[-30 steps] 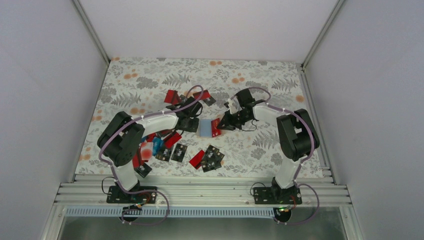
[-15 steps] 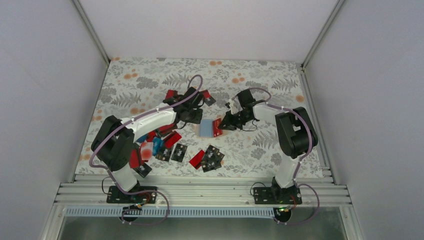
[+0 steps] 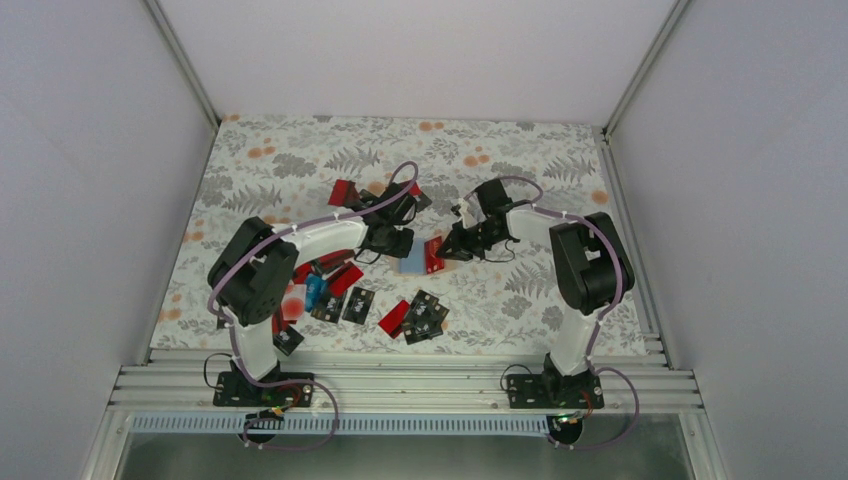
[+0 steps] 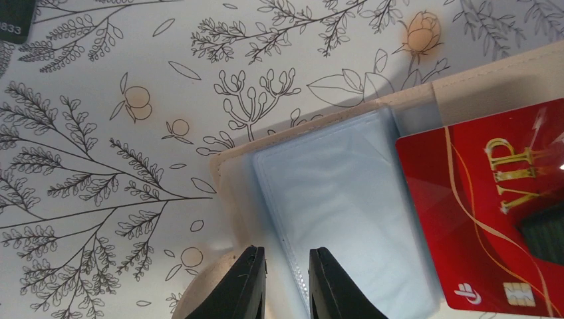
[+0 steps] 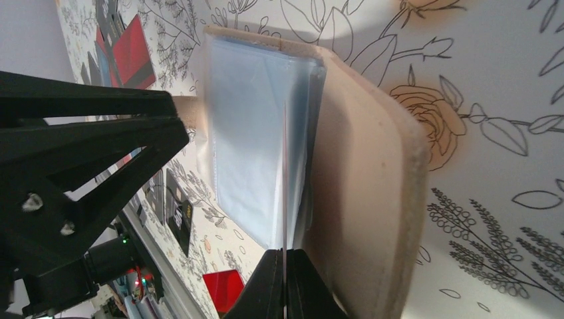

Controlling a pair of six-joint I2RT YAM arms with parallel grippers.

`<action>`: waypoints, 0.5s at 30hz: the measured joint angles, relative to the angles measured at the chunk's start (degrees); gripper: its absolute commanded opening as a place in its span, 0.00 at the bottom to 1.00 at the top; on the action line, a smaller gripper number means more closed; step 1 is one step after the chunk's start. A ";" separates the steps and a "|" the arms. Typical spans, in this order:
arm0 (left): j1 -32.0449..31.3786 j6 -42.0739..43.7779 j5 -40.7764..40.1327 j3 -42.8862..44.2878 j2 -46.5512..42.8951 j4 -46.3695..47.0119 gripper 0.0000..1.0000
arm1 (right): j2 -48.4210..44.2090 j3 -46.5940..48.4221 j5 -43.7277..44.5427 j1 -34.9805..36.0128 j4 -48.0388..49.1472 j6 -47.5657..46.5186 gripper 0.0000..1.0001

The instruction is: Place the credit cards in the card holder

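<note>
Card holder (image 3: 410, 262) open, counter (image 3: 520, 160) centre. Right end effector (image 5: 284, 256), 3 o'clock side, pinched on red card (image 4: 479, 199), likely feeding pocket. Left end effector (image 4: 287, 256), 9 o'clock side, narrow over sleeve edge, grip unclear; probably steadying holder. Loose credit cards (image 3: 345, 300) at 7 o'clock.

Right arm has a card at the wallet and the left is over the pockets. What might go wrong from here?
1. The red card, pinched edge-on in the right gripper, sits among several stacked clear sleeves; it may slip between the wrong sheets or buckle one.
2. The left gripper stands slightly open over the card holder, not clearly gripping it, so the push may slide it away.
3. Both grippers crowd the holder and may collide.
</note>
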 measured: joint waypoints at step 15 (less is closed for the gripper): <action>0.00 0.44 -0.90 -0.70 2.89 1.14 0.05 | 3.08 0.00 -4.15 -0.11 0.63 -0.17 0.04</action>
